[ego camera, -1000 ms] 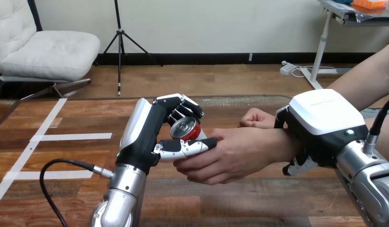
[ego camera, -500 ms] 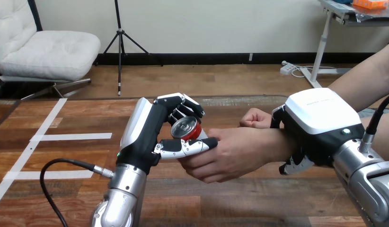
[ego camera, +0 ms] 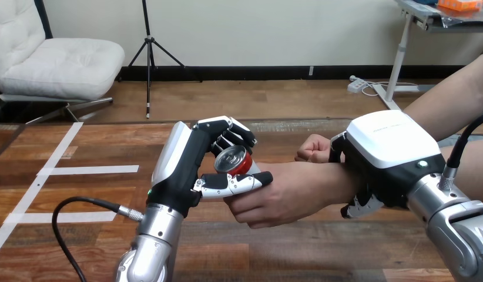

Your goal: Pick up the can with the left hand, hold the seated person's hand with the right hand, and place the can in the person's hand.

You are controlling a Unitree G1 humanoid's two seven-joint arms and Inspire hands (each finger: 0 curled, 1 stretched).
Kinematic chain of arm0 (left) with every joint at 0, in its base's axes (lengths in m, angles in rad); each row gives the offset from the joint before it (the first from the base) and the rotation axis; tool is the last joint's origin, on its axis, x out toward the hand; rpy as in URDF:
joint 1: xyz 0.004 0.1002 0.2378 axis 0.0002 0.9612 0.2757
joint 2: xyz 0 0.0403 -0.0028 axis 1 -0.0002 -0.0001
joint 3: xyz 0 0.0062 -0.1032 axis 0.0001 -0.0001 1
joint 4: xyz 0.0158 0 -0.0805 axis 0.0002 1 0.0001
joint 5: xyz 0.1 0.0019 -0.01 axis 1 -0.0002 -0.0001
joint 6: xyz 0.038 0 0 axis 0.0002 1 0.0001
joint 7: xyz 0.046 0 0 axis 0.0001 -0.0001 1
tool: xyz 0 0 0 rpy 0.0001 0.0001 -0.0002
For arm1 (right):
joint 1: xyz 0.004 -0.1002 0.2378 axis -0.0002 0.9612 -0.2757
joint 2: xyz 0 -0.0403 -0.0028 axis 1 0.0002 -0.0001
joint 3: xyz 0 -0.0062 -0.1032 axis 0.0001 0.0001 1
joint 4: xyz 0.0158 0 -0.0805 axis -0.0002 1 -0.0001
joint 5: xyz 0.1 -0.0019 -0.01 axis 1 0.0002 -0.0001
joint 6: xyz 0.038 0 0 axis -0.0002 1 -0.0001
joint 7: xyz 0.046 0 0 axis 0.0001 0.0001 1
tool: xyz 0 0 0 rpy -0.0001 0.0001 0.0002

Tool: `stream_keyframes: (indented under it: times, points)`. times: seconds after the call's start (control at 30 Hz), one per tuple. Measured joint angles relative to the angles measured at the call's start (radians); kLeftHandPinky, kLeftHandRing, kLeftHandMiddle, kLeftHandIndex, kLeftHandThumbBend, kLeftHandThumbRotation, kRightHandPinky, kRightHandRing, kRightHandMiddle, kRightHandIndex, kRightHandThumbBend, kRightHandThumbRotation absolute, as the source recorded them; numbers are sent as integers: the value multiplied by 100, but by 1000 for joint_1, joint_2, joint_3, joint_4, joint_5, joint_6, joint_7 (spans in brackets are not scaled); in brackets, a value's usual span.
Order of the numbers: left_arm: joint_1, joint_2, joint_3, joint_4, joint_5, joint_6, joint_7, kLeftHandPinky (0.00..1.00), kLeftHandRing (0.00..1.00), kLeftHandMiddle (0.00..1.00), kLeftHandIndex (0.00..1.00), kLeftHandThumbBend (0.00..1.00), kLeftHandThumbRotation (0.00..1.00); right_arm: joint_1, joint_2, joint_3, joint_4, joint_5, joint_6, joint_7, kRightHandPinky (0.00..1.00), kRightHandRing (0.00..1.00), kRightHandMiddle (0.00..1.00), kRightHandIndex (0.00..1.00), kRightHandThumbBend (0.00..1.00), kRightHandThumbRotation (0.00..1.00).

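My left hand [ego camera: 183, 170] is up over the bench [ego camera: 321, 247], closed on the can [ego camera: 232, 160]. My fingers [ego camera: 230, 130] curl over its far side and my thumb [ego camera: 230, 183] lies across the near side below it, so the can is pinched between them, clear of the wood. It is tipped, with its silver top facing up toward me and a strip of red wall showing on the right. There is print on that red wall, but it is too small for me to read.

The person's hand [ego camera: 280, 191] comes in from the right and sits right against my thumb. Its fingers are curled in just under the thumb tip, and its upper edge is just beside the can's red side. I cannot tell whether it touches the can itself.

My right hand [ego camera: 383, 144] is on the person's wrist [ego camera: 340, 183] – white back shell on top, turned toward me, the black body wrapping down over the arm. My thumb comes out beneath the wrist on the near side, so the hand is clasped round it. A faint grey marking sits on the white shell; I cannot make it out.

A second hand of the person [ego camera: 312, 148], made into a fist, rests farther back, between the can and my right hand.

White tape strips [ego camera: 89, 170] lie flat on the bench at far left, well apart from both hands.
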Motion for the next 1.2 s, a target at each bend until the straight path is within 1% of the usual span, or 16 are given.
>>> stream_keyframes:
  times: [0.4, 0.73, 0.93, 1.2]
  points:
    - [-2, -2, 0, 2, 0, -11, 0, 32, 38, 45, 48, 67, 0, -1, 22, 1, 6, 0, 0, -2, 42, 50, 55, 56, 84, 0]
    - [-5, 0, 1, 8, 1, -26, 4, 32, 39, 46, 49, 68, 0, -2, 23, 5, 6, 0, 0, -2, 42, 49, 54, 56, 86, 0]
    - [-6, 7, 3, 8, -13, -27, -16, 32, 39, 45, 49, 68, 0, -2, 23, 8, 6, -5, 0, 0, 43, 50, 55, 58, 86, 0]
    - [-8, 20, 3, 8, -36, -27, -54, 32, 38, 45, 49, 69, 0, -2, 23, 8, 4, -7, 0, 26, 46, 53, 59, 62, 89, 0]
